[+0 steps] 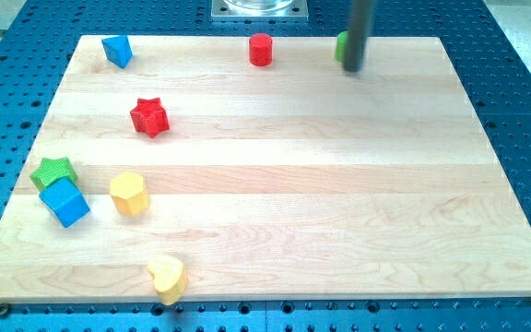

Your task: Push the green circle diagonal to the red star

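Observation:
The green circle (340, 46) sits at the board's top edge, right of centre, mostly hidden behind my rod. My tip (353, 69) is moving just to the right of and below it, touching or nearly touching it. The red star (149, 117) lies far to the left, in the upper left part of the board.
A red cylinder (262, 50) stands at the top centre and a blue block (117, 51) at the top left. A green star (53, 171), a blue cube (64, 203) and a yellow hexagon (128, 194) cluster at the left. A yellow heart (167, 278) lies at the bottom edge.

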You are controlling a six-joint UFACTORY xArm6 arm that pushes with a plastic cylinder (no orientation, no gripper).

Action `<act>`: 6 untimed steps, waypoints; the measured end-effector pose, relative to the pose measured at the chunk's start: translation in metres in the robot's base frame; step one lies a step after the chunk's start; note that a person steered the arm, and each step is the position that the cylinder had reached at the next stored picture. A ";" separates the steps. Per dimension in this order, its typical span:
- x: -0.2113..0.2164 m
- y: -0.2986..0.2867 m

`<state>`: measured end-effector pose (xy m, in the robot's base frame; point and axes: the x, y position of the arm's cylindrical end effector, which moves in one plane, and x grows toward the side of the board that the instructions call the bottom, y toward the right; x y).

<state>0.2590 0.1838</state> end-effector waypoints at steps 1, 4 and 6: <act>0.026 -0.031; -0.066 -0.088; -0.066 -0.061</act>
